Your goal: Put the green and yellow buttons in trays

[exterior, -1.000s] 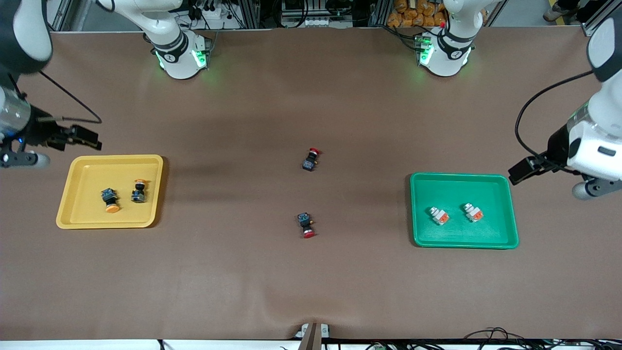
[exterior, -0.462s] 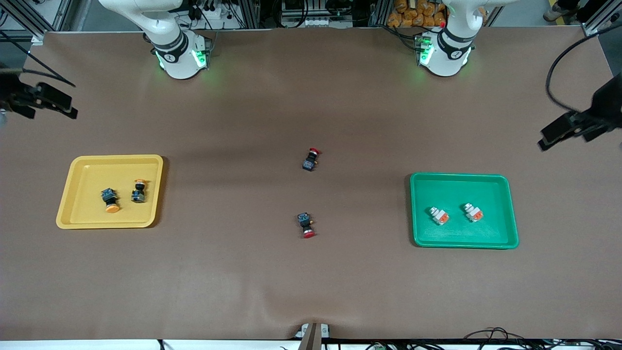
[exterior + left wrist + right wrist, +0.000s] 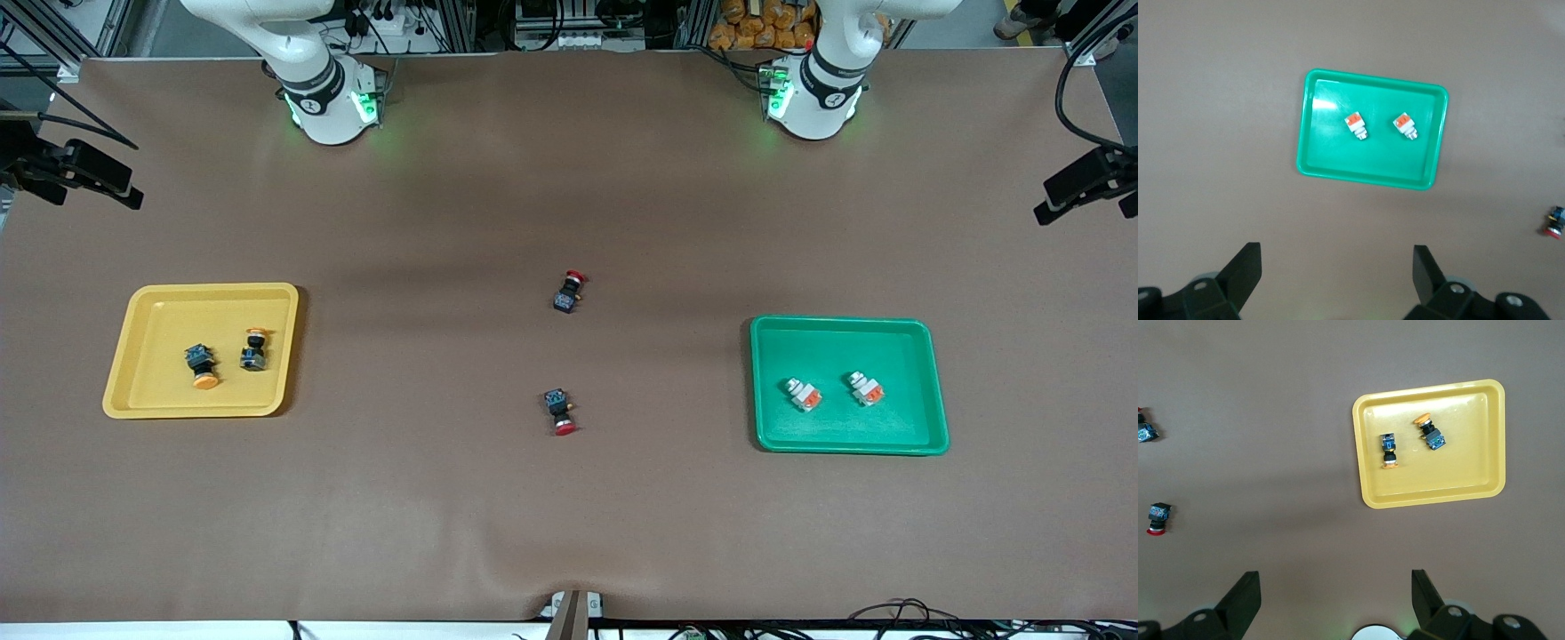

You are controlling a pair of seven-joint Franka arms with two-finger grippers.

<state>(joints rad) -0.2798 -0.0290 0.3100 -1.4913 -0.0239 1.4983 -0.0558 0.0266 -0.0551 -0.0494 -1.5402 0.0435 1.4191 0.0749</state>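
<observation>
Both hands gape empty – left hand (image 3: 1331,277) high over the green tray (image 3: 1313,137), right hand (image 3: 1331,597) over the yellow tray (image 3: 1365,447)

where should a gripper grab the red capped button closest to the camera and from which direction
Grip the red-capped button on its dark square body, coming straight down from above. It lies on its side on the table, cap toward the camera, so the body's flat sides likely suit the jaws better than the round cap.

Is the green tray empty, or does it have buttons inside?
Not empty. The green tray holds two pale grey-white buttons with orange patches, lying side by side on its floor, apart from each other and from the rim.
</observation>
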